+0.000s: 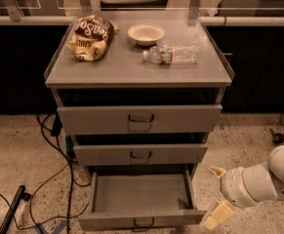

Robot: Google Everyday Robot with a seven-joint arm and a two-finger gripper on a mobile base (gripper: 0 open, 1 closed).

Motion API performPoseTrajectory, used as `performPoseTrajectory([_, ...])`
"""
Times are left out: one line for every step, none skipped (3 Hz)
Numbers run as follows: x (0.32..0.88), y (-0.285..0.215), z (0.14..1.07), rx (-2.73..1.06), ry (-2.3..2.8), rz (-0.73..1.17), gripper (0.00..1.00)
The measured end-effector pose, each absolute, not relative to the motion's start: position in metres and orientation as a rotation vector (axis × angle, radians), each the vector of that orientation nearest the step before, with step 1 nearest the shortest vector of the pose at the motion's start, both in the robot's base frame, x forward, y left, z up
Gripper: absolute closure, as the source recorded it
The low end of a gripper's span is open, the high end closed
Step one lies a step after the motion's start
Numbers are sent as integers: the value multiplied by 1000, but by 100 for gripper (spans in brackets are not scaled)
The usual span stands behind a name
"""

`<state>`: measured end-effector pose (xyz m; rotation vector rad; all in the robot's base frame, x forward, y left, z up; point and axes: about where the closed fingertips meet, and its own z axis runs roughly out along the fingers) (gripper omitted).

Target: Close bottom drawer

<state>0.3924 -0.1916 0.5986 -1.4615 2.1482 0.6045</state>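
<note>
The bottom drawer (140, 219) of the grey cabinet is pulled far out. Its inside shows and nothing lies in it. Its small dark loop handle (141, 223) sits at the lower edge of the view. The middle drawer (140, 154) and the top drawer (139, 119) stand partly pulled out. My gripper (217, 215), with cream fingers on a white arm, hangs low at the right, just beside the open drawer's front right corner and apart from the handle.
On the cabinet top (131, 72) lie a chip bag (91, 37), a white bowl (146, 33) and a plastic water bottle (172, 53). Black cables (58, 179) run over the speckled floor at the left. A dark counter stands behind.
</note>
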Motion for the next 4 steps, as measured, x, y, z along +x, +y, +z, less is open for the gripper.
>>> performPoseTrajectory([392,-192,599,-1461,2148,605,0])
performPoseTrajectory([391,-184,563,-1455,2185,602,0])
performPoseTrajectory([393,-179,488,-1462,2245,557,0])
performPoseTrajectory([404,-188,434,-1439,2284,540,14])
